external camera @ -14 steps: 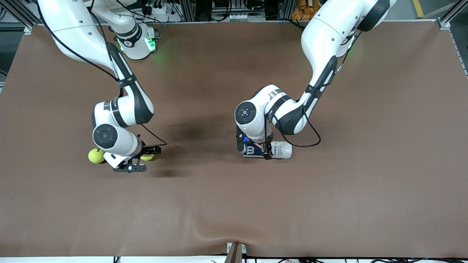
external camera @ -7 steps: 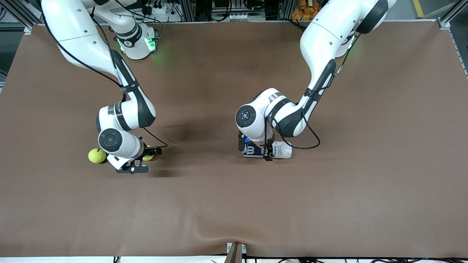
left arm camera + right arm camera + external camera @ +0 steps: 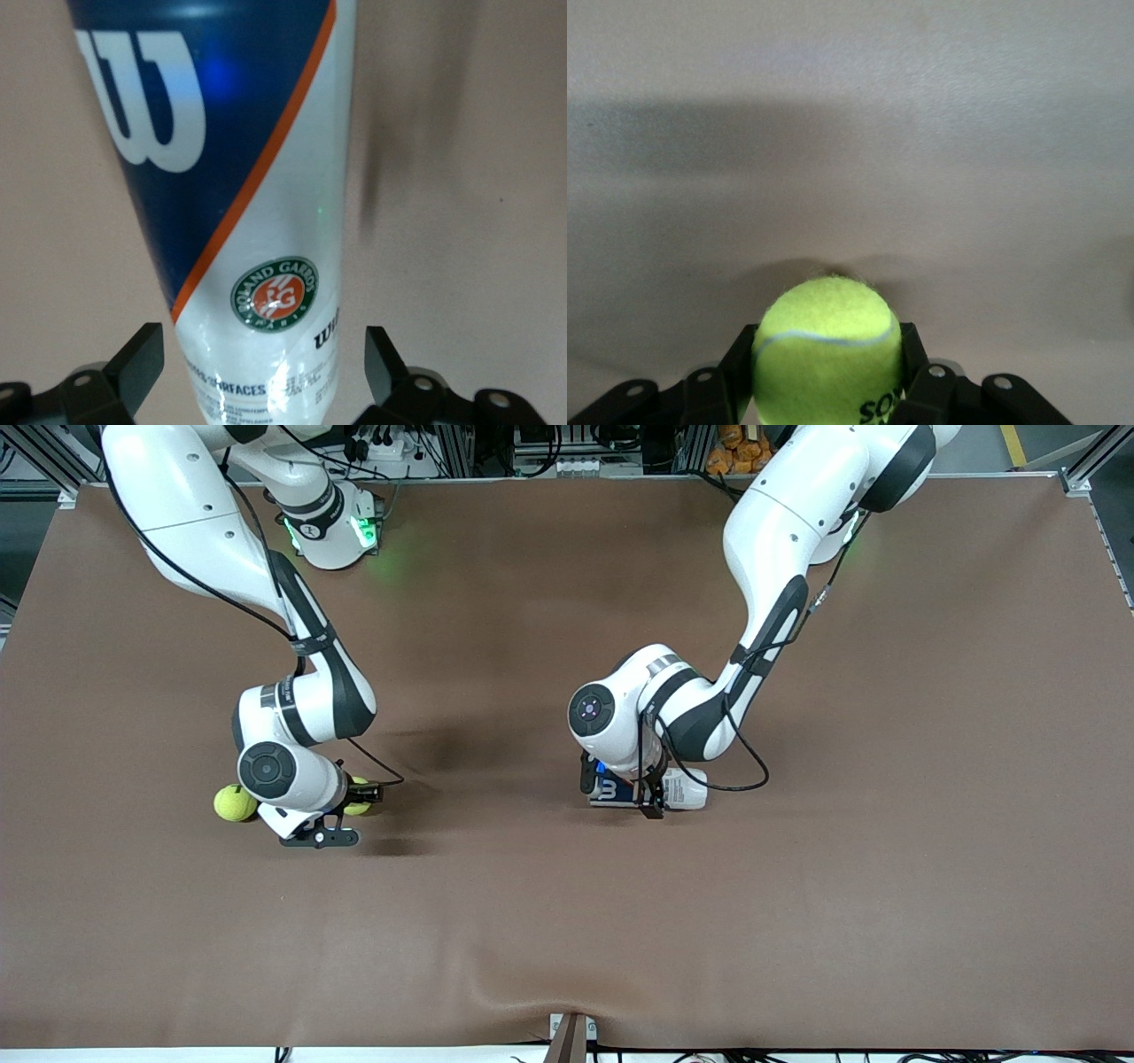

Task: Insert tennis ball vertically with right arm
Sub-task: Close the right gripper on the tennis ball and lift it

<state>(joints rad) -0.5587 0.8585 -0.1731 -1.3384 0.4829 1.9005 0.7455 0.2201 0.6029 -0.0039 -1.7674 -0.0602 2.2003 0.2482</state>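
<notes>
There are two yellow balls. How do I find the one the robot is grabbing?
Look toward the right arm's end of the brown table, where the right arm bends low. Two tennis balls sit by its wrist. The grabbed tennis ball is squeezed in the right pincer, mostly hidden under the arm, while the loose ball lies beside it in plain sight.

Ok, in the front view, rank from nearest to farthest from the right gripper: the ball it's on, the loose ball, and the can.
1. Ball between the right gripper's shut fingers.
2. Loose ball, on the table beside that arm's wrist, toward the right arm's end.
3. Can, lying mid-table between the left gripper's open fingers.
</notes>
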